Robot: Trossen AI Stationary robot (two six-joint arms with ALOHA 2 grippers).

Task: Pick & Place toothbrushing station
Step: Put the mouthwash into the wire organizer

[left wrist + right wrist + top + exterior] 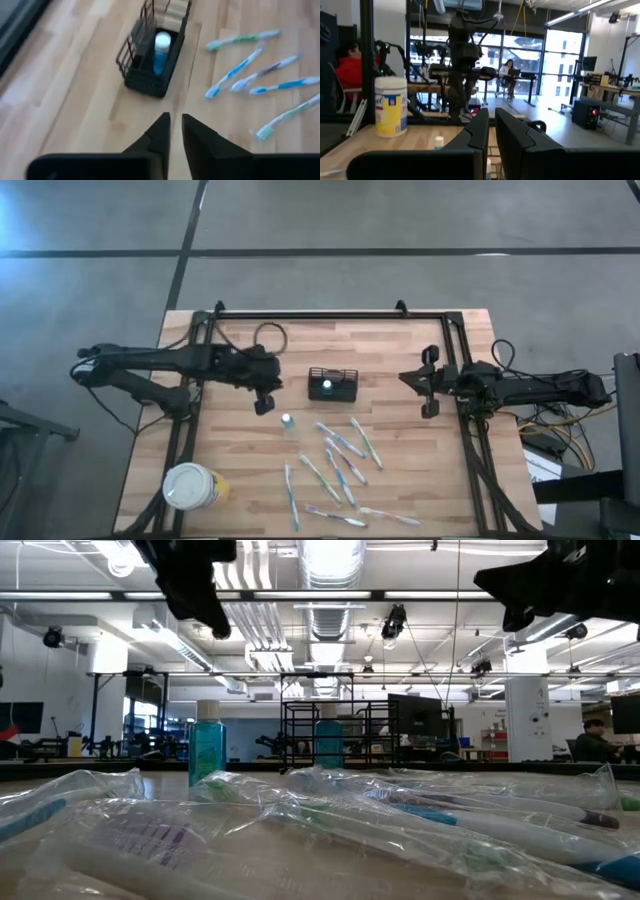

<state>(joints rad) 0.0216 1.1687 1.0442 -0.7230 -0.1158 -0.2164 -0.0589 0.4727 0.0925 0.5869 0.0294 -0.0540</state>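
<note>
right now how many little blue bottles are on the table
2. One stands inside the black holder, its white cap up. The other stands on bare wood beside the holder, close to the left gripper. None looks hidden.

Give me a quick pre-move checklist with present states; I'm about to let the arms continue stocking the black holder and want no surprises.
1. toothbrushing station upright on the table: ok.
2. Blue tube standing inside the station: ok.
3. left gripper empty, fingers slightly apart, nothing between them: ok.
4. right gripper shut and empty, parked at the table's right edge: ok.
5. Wrapped toothbrushes loose on the table in front of the station, none in it yet: not ok.
6. Small bottle standing outside the station, near the left gripper: not ok.
</note>
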